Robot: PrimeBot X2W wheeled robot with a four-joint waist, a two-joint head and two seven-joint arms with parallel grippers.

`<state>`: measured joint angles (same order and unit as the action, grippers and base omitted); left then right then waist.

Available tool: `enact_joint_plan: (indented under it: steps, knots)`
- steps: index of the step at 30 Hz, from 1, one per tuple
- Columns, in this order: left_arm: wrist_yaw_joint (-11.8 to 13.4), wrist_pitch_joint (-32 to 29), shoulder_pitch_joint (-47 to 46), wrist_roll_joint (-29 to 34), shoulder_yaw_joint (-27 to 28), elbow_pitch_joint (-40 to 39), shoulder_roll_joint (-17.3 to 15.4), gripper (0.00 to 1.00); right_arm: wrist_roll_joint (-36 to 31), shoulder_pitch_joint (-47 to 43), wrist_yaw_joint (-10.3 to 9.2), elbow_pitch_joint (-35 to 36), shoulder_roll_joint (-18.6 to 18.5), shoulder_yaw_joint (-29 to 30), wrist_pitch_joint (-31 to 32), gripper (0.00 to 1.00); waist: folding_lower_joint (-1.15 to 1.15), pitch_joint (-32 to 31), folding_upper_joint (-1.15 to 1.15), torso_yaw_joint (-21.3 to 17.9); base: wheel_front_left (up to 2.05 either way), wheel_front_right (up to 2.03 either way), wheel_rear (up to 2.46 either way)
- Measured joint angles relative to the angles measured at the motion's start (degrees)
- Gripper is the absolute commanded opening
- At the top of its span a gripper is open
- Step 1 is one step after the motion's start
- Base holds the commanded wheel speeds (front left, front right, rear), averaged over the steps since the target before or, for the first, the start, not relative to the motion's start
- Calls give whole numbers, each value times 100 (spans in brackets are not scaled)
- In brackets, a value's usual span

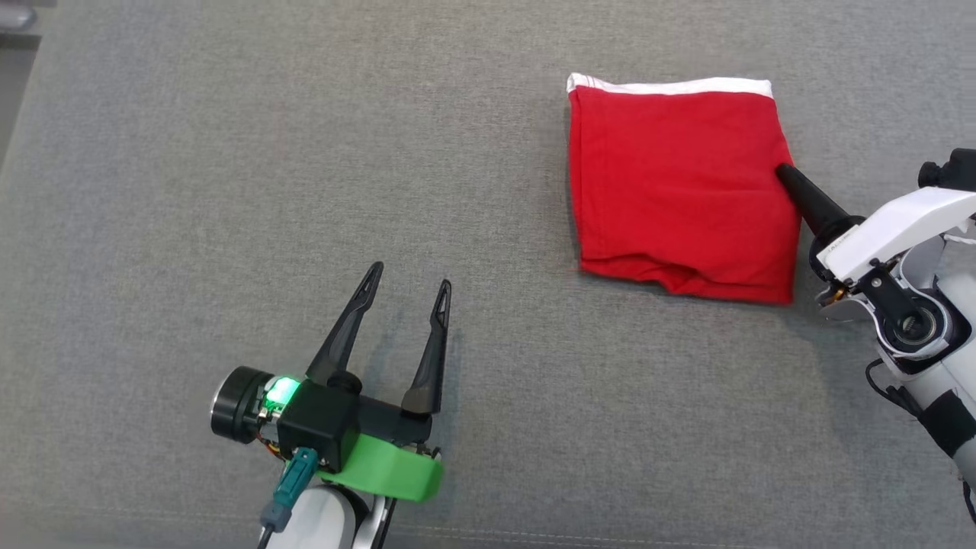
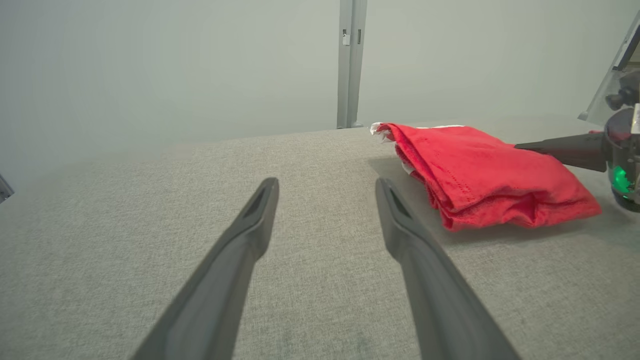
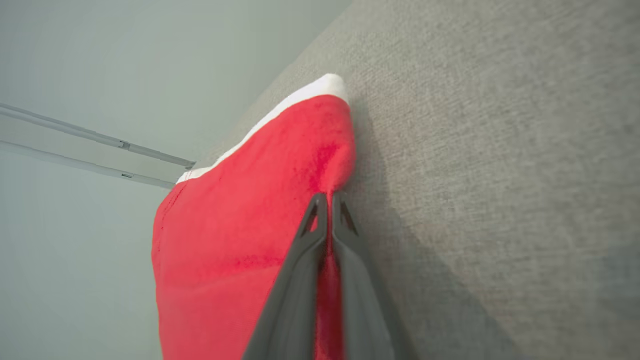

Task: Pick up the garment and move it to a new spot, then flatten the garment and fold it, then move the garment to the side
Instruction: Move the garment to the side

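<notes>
A folded red garment (image 1: 679,183) with a white band along its far edge lies on the grey fabric surface (image 1: 305,137) at the upper right. My right gripper (image 1: 784,172) comes in from the right and is shut on the garment's right edge; in the right wrist view the two fingers (image 3: 305,250) pinch red cloth (image 3: 225,240) between them. My left gripper (image 1: 408,278) is raised at the centre-left, open and empty, well left of the garment. The left wrist view shows its spread fingers (image 2: 400,220), the garment (image 2: 480,170) beyond them at the right and the right gripper's dark finger (image 2: 565,147) against it.
The grey surface stretches wide to the left and front of the garment. A pale wall with a metal post (image 2: 350,65) stands behind the far edge. The surface's left edge shows at the head view's upper left corner (image 1: 19,84).
</notes>
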<state>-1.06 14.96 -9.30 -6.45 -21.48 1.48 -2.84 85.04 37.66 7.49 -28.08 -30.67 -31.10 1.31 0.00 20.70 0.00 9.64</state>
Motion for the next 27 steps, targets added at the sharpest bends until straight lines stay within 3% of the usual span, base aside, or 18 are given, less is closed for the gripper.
enact_joint_plan:
  steps: [13, 22, 27]
  knots:
    - [-310, 0, 63, 400, 253, 40, -37, 100, -359, -111, 0, 439, -689, -410, -625, 0, 0, -92, 0, -1194, 0, 0, 0]
    - [-402, 0, -14, 530, 272, 76, -176, 100, -573, 279, 0, -140, -1005, -602, -979, 0, 0, 27, 0, -1868, 0, 0, 0]
    - [-432, 0, -90, 566, 301, 36, -274, 100, -858, 604, 0, -504, -1145, -781, -1280, 0, 0, 277, 0, -2054, 0, 0, 0]
